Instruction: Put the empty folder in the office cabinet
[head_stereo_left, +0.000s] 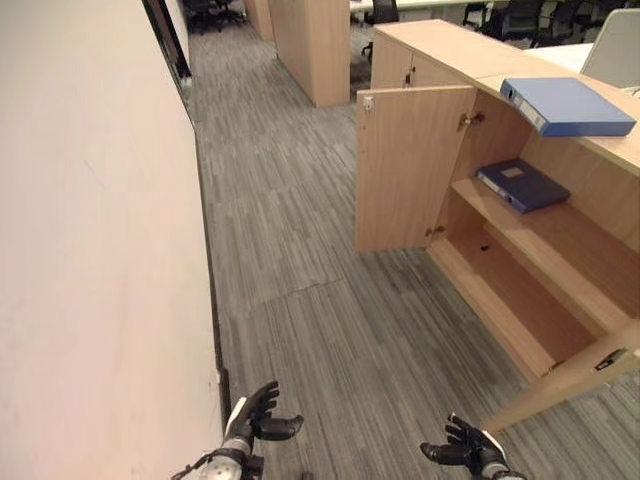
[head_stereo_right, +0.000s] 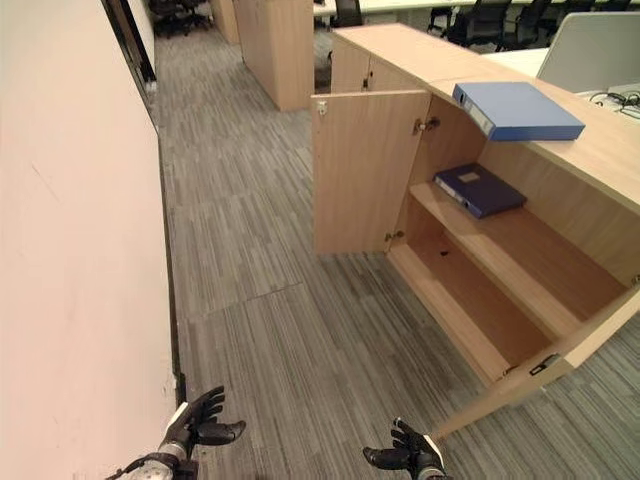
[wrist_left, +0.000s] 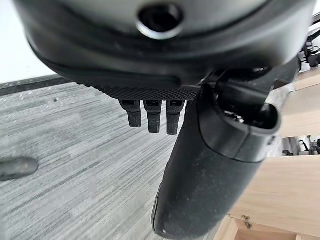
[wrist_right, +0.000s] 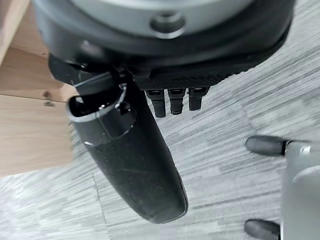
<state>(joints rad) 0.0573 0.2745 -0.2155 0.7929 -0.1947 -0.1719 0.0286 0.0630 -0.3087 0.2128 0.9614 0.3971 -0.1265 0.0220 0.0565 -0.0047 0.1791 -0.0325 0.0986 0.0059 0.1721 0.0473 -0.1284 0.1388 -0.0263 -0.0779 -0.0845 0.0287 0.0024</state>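
A light blue folder (head_stereo_left: 566, 105) lies flat on top of the wooden office cabinet (head_stereo_left: 600, 150) at the right. A dark blue folder (head_stereo_left: 522, 184) lies on the cabinet's upper shelf, behind the swung-out door (head_stereo_left: 412, 168). Both my hands hang low over the carpet, the right one close to the cabinet. My left hand (head_stereo_left: 255, 415) is open with relaxed fingers and holds nothing. My right hand (head_stereo_left: 465, 447) is open too, empty, just left of the near cabinet door (head_stereo_left: 575, 375).
A pale wall (head_stereo_left: 95, 250) runs along the left side. Grey carpet (head_stereo_left: 300, 260) stretches ahead between the wall and the cabinet. More wooden cabinets (head_stereo_left: 315, 45) and office chairs (head_stereo_left: 525, 18) stand at the far end. The lower shelf (head_stereo_left: 510, 295) of the cabinet holds nothing.
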